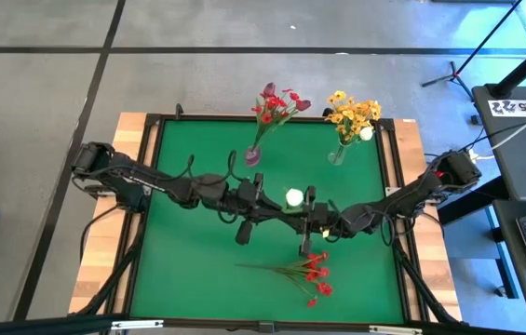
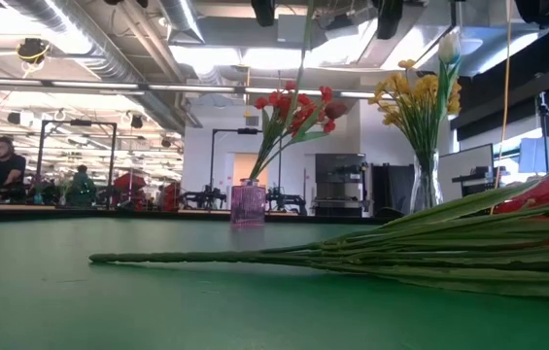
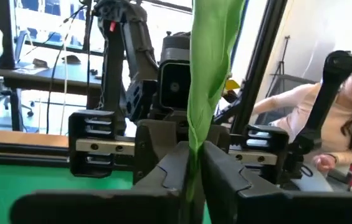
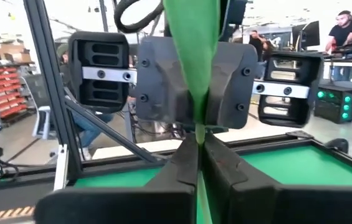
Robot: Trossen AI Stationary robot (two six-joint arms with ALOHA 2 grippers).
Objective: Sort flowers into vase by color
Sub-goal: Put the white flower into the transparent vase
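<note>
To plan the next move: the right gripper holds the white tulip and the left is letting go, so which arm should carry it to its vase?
Probably the right. The right gripper clamps the white tulip while the left gripper is letting go, and the clear vase with yellow and white blooms stands on the right arm's side.

Both arms reach inward and meet above the worktop's middle. The left pincer (image 1: 261, 207) and right pincer (image 1: 311, 212) face each other. Only the right is clamped tight.

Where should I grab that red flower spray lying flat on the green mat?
Grip the red spray by its bare green stems, coming straight down from above: it lies flat, blossoms bunched at one end. Right now the right gripper is shut on the white tulip and the left gripper is starting to open.
</note>
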